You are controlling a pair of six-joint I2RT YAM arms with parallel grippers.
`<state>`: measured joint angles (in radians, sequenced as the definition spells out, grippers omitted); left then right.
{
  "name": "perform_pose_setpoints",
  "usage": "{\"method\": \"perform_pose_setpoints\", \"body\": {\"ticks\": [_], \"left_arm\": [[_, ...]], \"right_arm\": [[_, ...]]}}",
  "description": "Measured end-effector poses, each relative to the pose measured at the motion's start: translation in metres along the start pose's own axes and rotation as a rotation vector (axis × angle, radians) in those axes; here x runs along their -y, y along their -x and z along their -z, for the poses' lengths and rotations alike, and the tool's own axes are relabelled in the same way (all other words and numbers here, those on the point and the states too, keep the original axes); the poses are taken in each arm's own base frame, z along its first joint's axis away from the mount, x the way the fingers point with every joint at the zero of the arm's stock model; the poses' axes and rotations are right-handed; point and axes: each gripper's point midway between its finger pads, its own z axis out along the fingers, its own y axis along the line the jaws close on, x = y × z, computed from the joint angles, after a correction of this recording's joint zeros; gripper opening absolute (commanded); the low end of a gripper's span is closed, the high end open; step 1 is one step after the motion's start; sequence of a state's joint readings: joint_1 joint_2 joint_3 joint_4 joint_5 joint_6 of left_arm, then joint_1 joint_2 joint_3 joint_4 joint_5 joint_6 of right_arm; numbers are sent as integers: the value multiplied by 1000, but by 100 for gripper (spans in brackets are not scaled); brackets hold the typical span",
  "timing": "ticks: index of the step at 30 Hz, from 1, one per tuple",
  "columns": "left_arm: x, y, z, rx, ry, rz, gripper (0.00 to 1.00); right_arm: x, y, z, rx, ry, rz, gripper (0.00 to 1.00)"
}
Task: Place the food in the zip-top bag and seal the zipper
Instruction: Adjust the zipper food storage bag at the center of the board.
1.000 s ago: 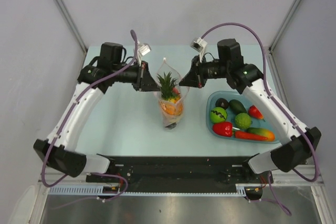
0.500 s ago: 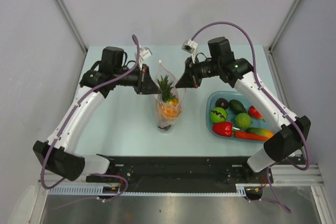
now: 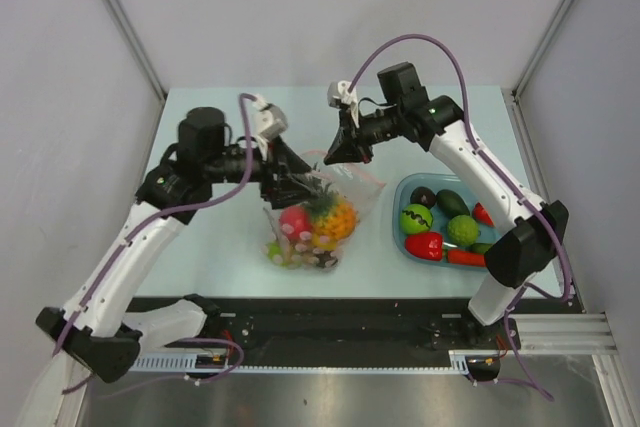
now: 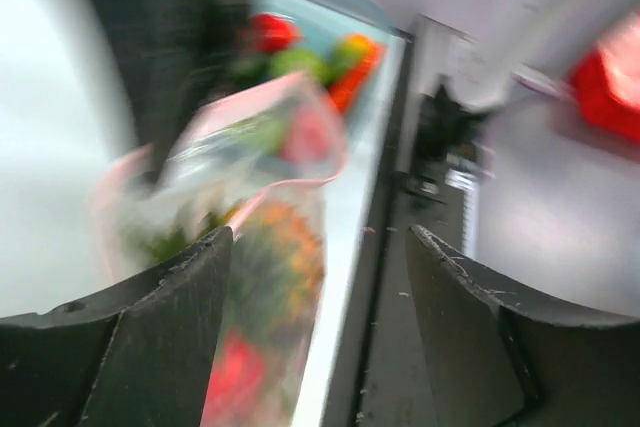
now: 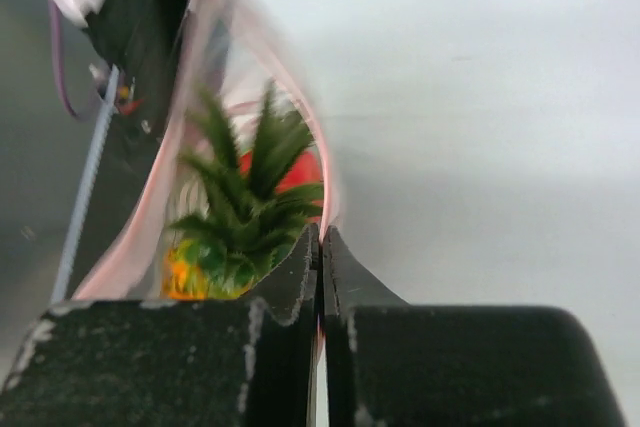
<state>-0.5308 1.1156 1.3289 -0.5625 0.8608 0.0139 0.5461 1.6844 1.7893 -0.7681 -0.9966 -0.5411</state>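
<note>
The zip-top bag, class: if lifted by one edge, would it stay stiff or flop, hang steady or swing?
Probably floppy: the zip-top bag sags and wrinkles around the food, though the right gripper pinches its mouth edge. Likely bottom-heavy, since the food bunches at one end, so it may swing or slump sideways when raised.

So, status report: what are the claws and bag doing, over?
Left gripper open beside zip-top bag. Right gripper shut on its rim. Food inside, mouth unsealed. Nothing in the way.
</note>
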Motion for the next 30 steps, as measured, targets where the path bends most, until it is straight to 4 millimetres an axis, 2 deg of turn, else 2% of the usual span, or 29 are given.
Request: {"method": "perform_pose_setpoints", "body": {"ticks": [1,3,5,8,11,16,19,21,26,28,30], "left_arm": [[-9,-1,9,18,38,11,76],[-40,-1,43,70,174,12,80],[-58,1,71,99,291,-32,80],[-59,0,102,105,390,-147,80],[-63,-13,116,88,428,-217,79],[-93,-53,123,76,432,-178,80],[-109,-79,115,89,398,-166,80],[-111,-86,109,103,368,-181,79],[-98,-67,96,141,271,-315,69],[-87,-63,89,149,229,-355,62],[-65,-59,77,153,151,-394,55]], "right_arm": [[1,-7,-2,-18,11,23,0],[0,-18,-5,-50,29,72,0],[-2,-22,-6,-66,42,126,0],[-12,-20,-14,-73,79,222,0],[-20,-18,-20,-73,107,285,0],[-31,-12,-28,-65,146,391,0],[-34,-2,-29,-53,154,460,0],[-36,4,-28,-48,159,505,0],[-40,10,-28,-43,173,579,0],[-41,12,-28,-41,174,597,0],[-40,14,-27,-39,172,612,0]]}}
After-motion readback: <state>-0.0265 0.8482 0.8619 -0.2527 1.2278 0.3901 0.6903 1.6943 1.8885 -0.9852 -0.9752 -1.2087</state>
